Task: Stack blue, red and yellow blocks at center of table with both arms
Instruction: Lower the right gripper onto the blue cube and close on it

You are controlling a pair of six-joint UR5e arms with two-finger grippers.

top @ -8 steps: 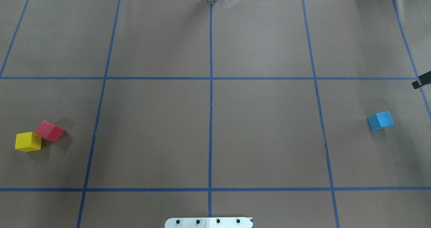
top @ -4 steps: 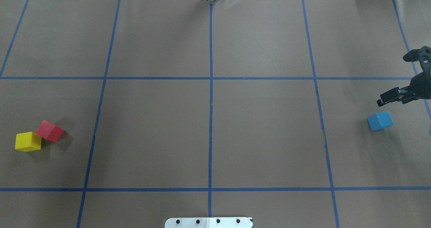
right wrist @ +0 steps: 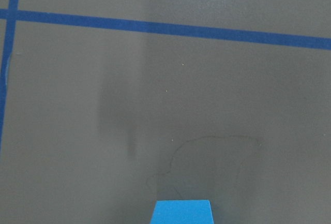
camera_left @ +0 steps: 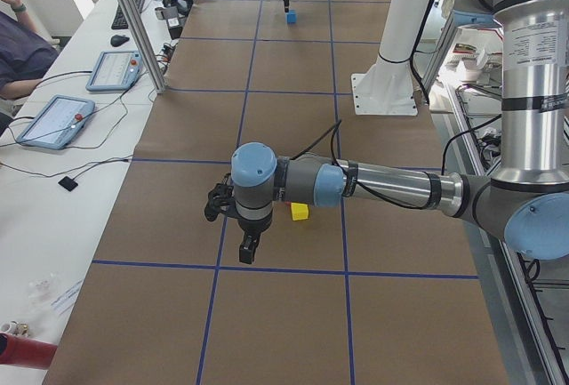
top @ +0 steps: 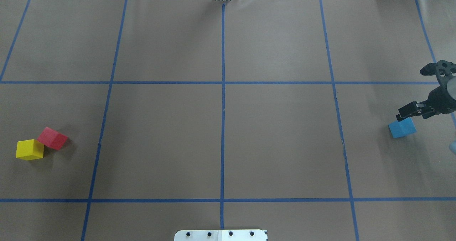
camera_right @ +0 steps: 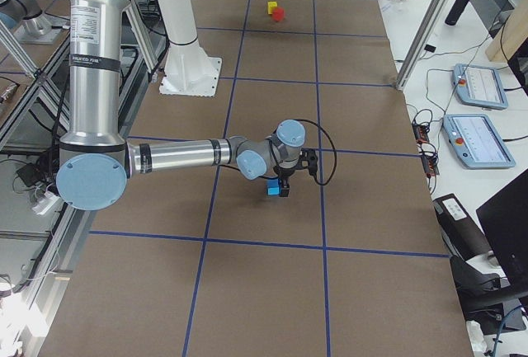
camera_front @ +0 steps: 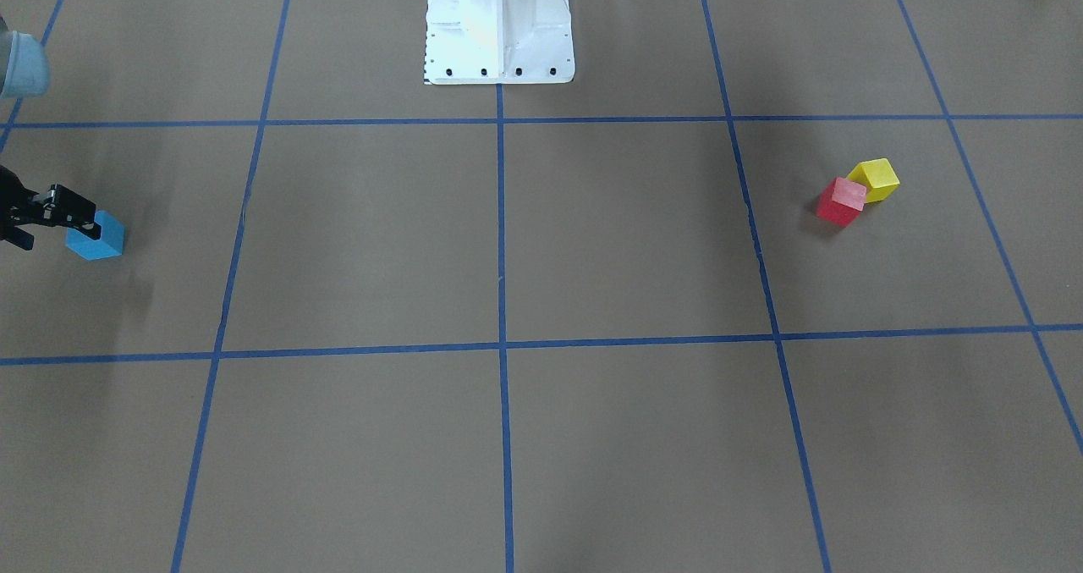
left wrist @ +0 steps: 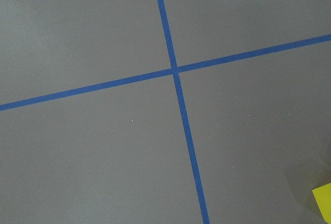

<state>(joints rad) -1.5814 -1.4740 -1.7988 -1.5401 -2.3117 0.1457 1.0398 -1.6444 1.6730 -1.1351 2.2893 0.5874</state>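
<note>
Blue block (top: 402, 127) sits flat on the brown table (top: 278, 141), far out on the robot's right side and well away from the middle crossing of the blue tape lines (top: 223, 127). The right gripper (top: 412, 93) hangs just beyond it with its fingers spread wide and nothing between them. The nearer finger (top: 406, 111) is right at the block's far edge, and from where I stand I can't say whether it touches.

Over on the other side, the red block (top: 52, 138) and the yellow block (top: 30, 150) lie together, touching at a corner, both flat on the table. The left gripper (camera_left: 246, 244) hovers high above the table near the yellow one. Its fingers are wide apart.
</note>
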